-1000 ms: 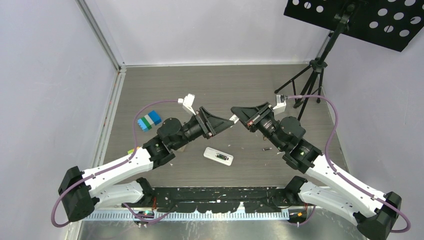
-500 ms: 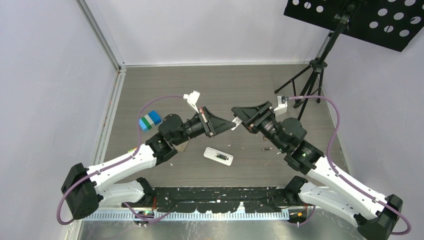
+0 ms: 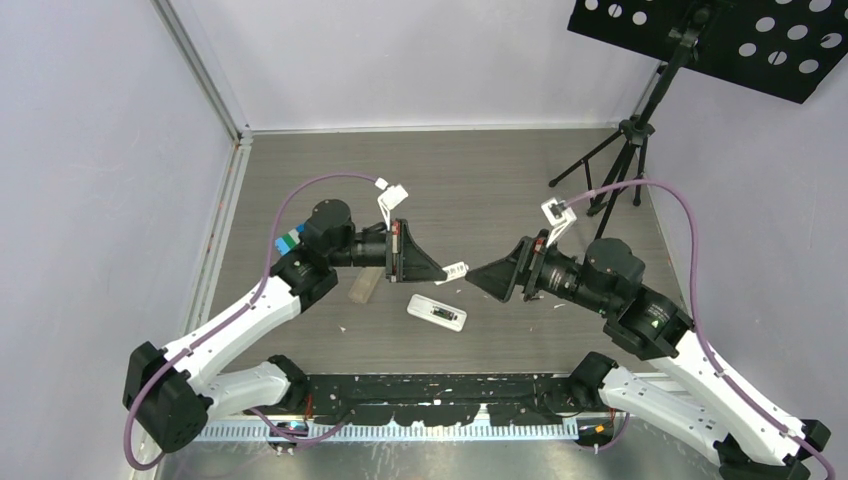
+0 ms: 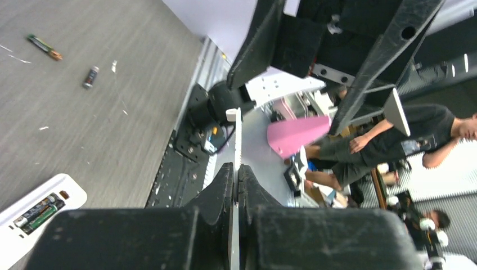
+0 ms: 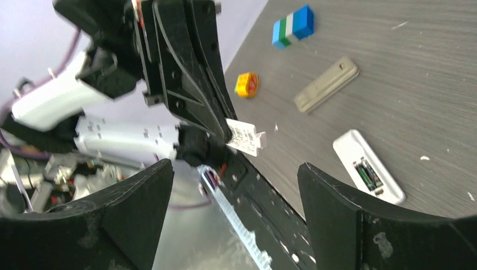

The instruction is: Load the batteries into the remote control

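Left pincer: clamped on thin white plate. Right pincer: wide, empty. We'd seat the plate squarely over remote control.

remote control: white, rectangular, flat on the surface, back side up, sitting diagonally. Battery recess is uncovered. Seated batteries in the recess: dark cells with green marks, look like two side by side. Loose battery, slim, green with an orange end, lies flat well away from the remote. Second loose battery, darker, lies near it, not touching.
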Controlling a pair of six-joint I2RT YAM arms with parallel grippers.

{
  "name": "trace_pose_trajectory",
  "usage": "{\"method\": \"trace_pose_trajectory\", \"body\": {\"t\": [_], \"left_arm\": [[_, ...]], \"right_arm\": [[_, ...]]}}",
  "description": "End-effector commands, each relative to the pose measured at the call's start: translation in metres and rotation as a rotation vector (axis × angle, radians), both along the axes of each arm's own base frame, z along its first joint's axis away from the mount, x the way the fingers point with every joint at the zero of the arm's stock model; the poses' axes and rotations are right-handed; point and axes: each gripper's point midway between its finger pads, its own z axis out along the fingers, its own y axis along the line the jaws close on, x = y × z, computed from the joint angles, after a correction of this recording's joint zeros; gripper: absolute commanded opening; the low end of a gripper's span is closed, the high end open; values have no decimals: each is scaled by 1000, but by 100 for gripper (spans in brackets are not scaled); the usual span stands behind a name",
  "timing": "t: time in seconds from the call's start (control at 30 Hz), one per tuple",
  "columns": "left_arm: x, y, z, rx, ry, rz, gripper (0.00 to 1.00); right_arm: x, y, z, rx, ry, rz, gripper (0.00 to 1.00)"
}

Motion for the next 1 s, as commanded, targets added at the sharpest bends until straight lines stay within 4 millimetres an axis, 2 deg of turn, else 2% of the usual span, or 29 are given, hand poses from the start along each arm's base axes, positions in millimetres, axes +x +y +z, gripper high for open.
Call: {"method": "trace_pose_trajectory", "body": {"t": [0.0, 0.07, 0.17, 0.43, 0.63, 0.73, 0.77, 0.83, 0.9, 0.97], "left_arm": [[-29, 4, 5, -2, -31, -202, 0], [-31, 4, 4, -3, -29, -227, 0], [-33, 4, 2, 7, -19, -250, 0], [-32, 3, -1, 18, -16, -259, 0], [-30, 2, -3, 26, -4, -259, 0], [-29, 1, -3, 30, 1, -254, 1], [-27, 1, -3, 33, 1, -247, 10], [-22, 0, -6, 46, 0, -218, 36], [-10, 3, -17, 100, 6, -141, 62], [13, 10, -34, 177, 15, 2, 74]], "right_arm": [[-25, 4, -12, -123, -62, 187, 85], [-23, 9, -18, -145, -53, 207, 81], [-18, 16, -28, -173, -31, 223, 71], [-19, 31, -21, -108, -44, 286, 37], [-26, 38, -24, -74, -16, 333, 22], [-26, 39, -25, -64, -7, 332, 5], [-25, 39, -26, -63, -5, 326, 1], [-22, 38, -28, -61, 8, 300, 0], [-17, 35, -36, -73, 37, 257, 1], [-10, 31, -50, -104, 79, 205, 1]]}}
